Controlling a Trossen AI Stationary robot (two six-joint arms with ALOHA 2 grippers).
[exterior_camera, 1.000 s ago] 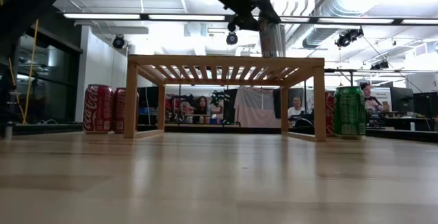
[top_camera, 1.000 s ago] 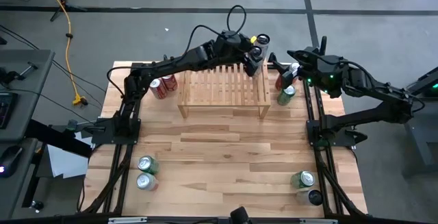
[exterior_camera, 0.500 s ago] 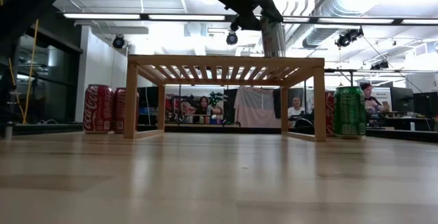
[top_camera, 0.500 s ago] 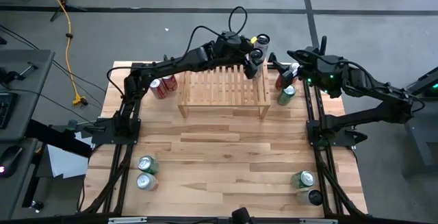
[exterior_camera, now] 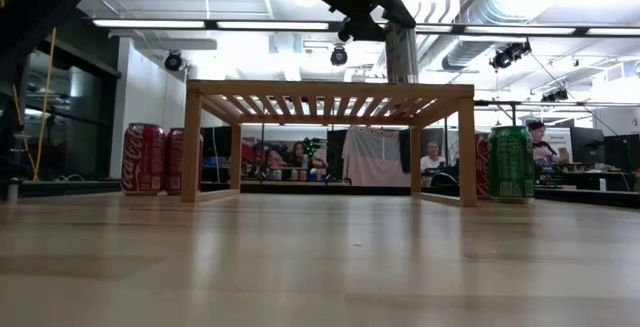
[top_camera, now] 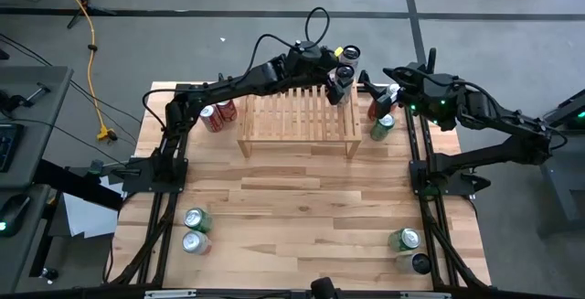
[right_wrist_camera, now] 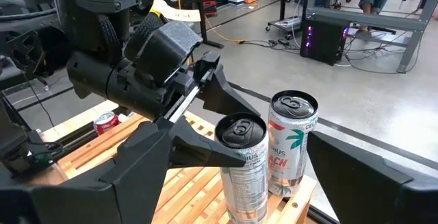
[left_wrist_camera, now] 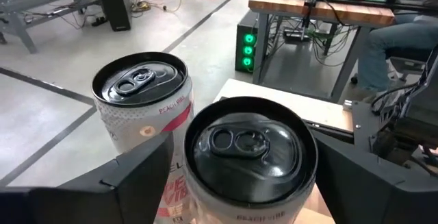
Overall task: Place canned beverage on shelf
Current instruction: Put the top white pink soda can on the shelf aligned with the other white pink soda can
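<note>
Releasing can on shelf's far right corner.
I see the left gripper point(top_camera: 340, 78) with fingers spread either side of the upright can point(right_wrist_camera: 243, 166), beside a second can point(right_wrist_camera: 290, 144) on the shelf point(top_camera: 299, 116); right gripper point(top_camera: 391, 82) waits open, near.

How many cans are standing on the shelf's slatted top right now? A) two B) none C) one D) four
A: the right wrist view shows two tall cans side by side at the shelf corner, with the left gripper straddling the nearer one.
</note>
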